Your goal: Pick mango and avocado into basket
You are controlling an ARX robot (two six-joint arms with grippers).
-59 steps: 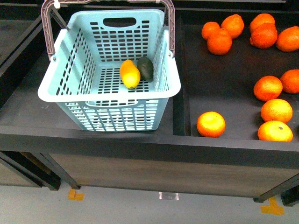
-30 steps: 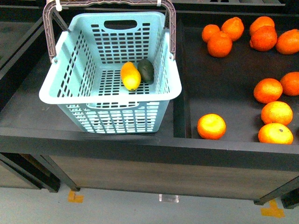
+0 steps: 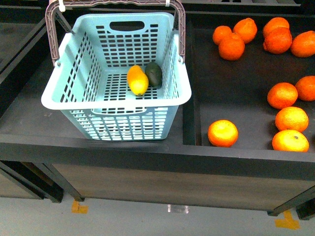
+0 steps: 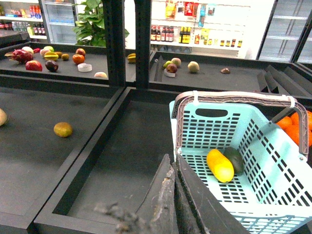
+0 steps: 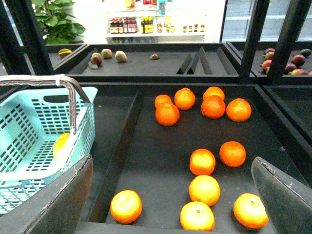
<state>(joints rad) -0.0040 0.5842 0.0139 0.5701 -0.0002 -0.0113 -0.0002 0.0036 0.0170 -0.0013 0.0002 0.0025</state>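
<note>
Left end effector [image 4: 171, 195]: closed, empty. Right end effector [image 5: 170, 195]: open, empty. Basket [image 3: 69, 101]: on counter [image 3: 147, 152]; mango [image 3: 137, 79] and avocado [image 3: 153, 73] touching inside. Oranges [image 3: 222, 132]: right of basket.

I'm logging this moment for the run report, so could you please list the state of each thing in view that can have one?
Smooth yellow-orange mango: lying inside the basket, touching the avocado.
Dark green egg-shaped avocado: lying inside the basket.
Light blue-green slotted plastic basket: upright, brownish-purple handle standing up.
Round oranges: loose in the neighbouring bin.
Left gripper: shut, empty.
Right gripper: open, empty.
</note>
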